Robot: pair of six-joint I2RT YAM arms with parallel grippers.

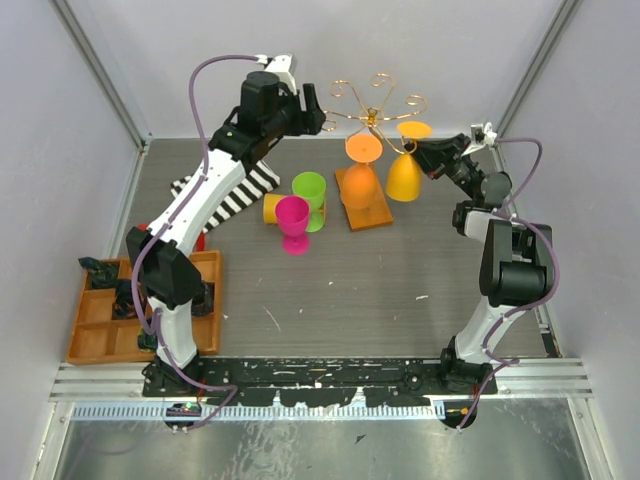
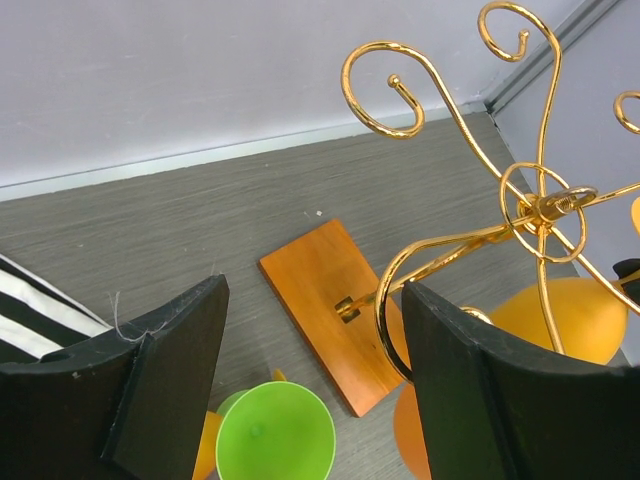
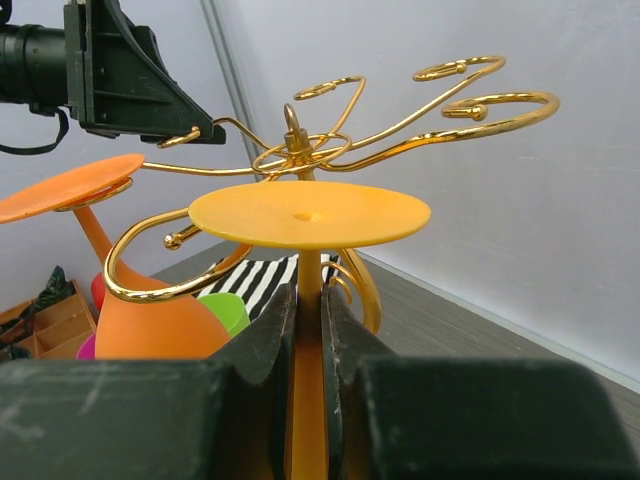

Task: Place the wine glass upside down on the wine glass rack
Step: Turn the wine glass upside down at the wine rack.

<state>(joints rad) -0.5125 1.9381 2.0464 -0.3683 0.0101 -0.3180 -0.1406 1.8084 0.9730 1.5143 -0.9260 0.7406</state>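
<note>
The gold wire wine glass rack [image 1: 375, 105] stands on its wooden base [image 1: 365, 205] at the back. An orange glass [image 1: 361, 172] hangs upside down from one arm. My right gripper [image 1: 428, 157] is shut on the stem of a yellow wine glass [image 1: 405, 178], held upside down at the rack's right side. In the right wrist view the stem [image 3: 310, 320] sits between the fingers and the foot [image 3: 310, 213] is just above a curled arm [image 3: 150, 285]; I cannot tell whether it rests on it. My left gripper [image 1: 312, 108] is open and empty beside the rack's left arms [image 2: 540, 205].
A green glass [image 1: 310, 190] and a pink glass [image 1: 293, 222] stand left of the base, with a yellow-orange cup [image 1: 271, 208] lying beside them. A striped cloth [image 1: 245, 190] lies under the left arm. A compartmented wooden tray [image 1: 100, 335] sits at the near left.
</note>
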